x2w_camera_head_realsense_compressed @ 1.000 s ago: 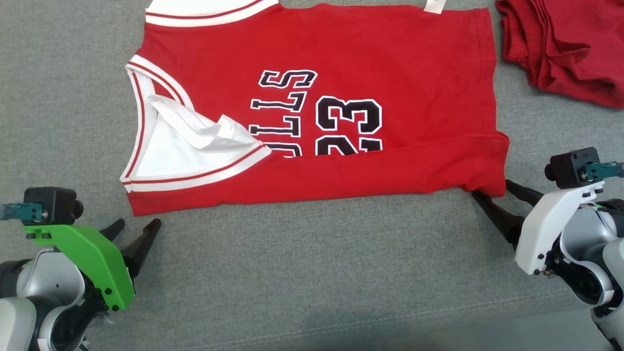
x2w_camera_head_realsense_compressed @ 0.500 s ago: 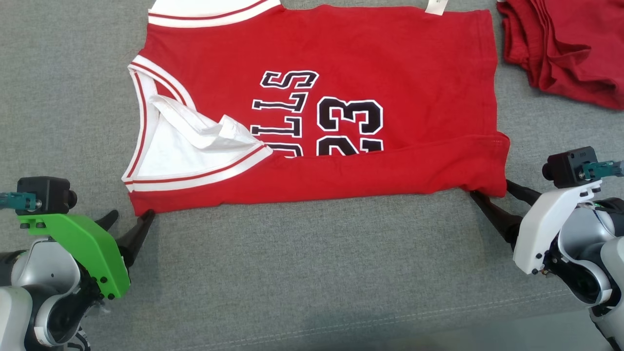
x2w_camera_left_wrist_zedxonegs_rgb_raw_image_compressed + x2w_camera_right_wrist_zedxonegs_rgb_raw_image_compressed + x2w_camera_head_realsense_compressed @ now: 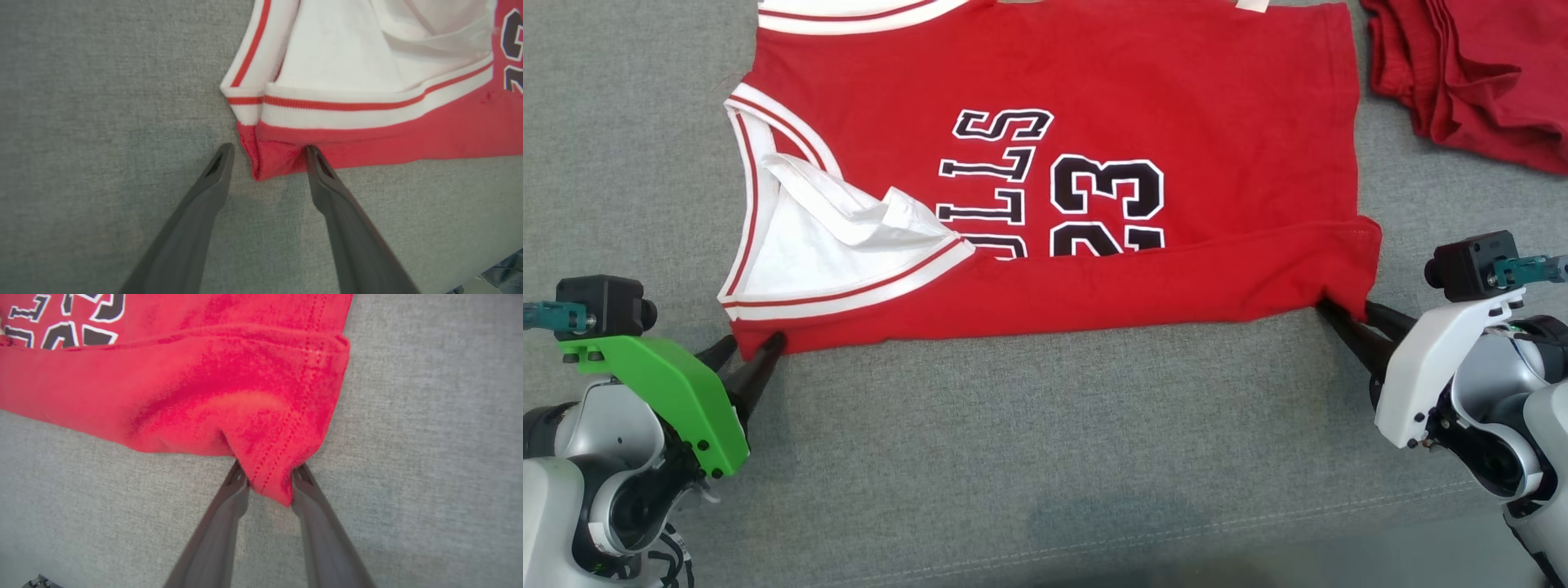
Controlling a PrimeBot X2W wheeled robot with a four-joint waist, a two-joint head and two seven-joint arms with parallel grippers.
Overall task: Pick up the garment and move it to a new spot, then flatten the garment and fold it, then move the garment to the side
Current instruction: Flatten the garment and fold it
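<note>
Head view: the red jersey lies on the grey fabric surface with its lower long edge folded over its front. At the jersey's shoulder corner the left gripper stands wide apart, straddling the red edge and gripping nothing. At its hem corner the right gripper is half closed, puckered cloth pinched between its fingers.

The jersey is red, trimmed in white bands that each carry a thin red stripe. Its lining is white, and its lettering and "23" are black with white outlines. The cloth under the jersey is mottled grey. Off the jersey's upper right corner lies a darker red pile. At the jersey's lower left corner the dark-fingered left gripper has a green mount. At the lower right corner the dark-fingered right gripper has a white one.
</note>
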